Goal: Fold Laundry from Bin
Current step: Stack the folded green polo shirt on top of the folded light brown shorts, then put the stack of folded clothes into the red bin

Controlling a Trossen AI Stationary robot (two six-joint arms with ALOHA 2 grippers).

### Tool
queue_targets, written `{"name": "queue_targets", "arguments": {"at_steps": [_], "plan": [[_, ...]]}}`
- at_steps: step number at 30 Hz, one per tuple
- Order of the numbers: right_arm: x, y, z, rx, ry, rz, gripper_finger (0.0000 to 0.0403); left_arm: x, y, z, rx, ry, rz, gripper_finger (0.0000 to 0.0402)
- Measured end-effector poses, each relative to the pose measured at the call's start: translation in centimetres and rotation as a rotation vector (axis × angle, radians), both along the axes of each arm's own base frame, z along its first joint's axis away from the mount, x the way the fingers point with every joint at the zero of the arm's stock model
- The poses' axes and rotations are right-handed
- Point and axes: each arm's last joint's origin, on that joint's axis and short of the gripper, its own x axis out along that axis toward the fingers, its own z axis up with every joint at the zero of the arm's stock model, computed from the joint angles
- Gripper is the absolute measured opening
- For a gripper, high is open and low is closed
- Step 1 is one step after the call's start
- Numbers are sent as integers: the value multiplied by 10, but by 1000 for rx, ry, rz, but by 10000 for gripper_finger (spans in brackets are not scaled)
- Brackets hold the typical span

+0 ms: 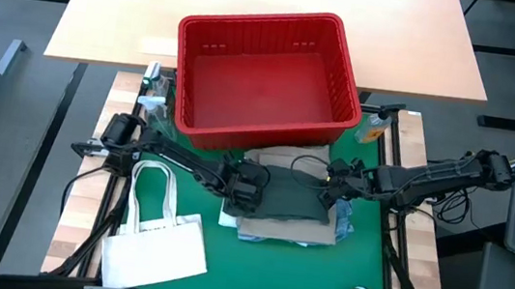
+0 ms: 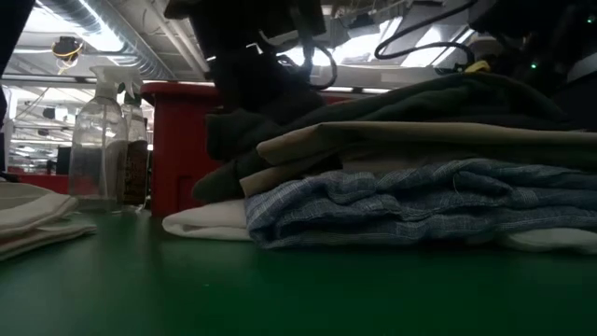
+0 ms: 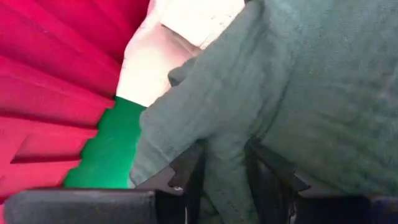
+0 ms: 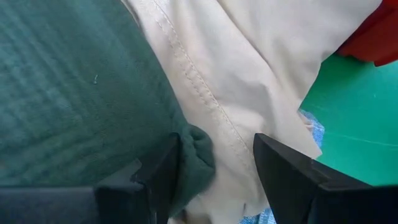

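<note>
High view: rectangular red plastic slotted bin sits at 12 o'clock on the table, interior showing only its red floor. Directly at its 6 o'clock, on the green mat, lies the stacked laundry: dark green cloth on top, beige cloth beneath, blue-and-white striped cloth showing at the stack's 3 o'clock edge. Left gripper at the stack's 9 o'clock edge; right gripper at its 3 o'clock edge. Flat white tote bag with handles at 8 o'clock.

Low view: stack layers from the mat up: white, striped blue, beige, dark green. Clear spray bottle beside the red bin wall.

Left wrist view: fingers part open over the dark green cloth; bin wall and mat adjacent.

Right wrist view: fingers spread wide, dark green hem and beige cloth lying between them, not pinched.
</note>
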Motion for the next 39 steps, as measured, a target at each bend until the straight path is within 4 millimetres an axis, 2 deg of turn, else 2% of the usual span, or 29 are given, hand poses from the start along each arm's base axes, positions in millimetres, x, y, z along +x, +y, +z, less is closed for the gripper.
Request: {"name": "queue_targets", "arguments": {"at_steps": [5, 10, 16, 22, 29, 35, 39], "plan": [[3, 1, 15, -8, 19, 30, 207, -8, 1, 19, -19, -17, -7, 112], [6, 1, 42, -21, 31, 53, 207, -22, 0, 48, -46, -59, -21, 112], [8, 2, 76, -28, 16, 78, 207, -35, -1, 79, -154, -142, -61, 111], [11, 4, 101, 29, -42, 101, 207, -43, -3, 96, -275, -183, -108, 111], [18, 18, 106, 161, -124, 199, 207, -43, -18, 103, -400, -228, -196, 111], [26, 48, 105, 169, -176, 323, 207, -42, -41, 107, -387, -295, -261, 111], [29, 69, 93, 122, -131, 380, 207, -43, -55, 102, -333, -289, -274, 111]]}}
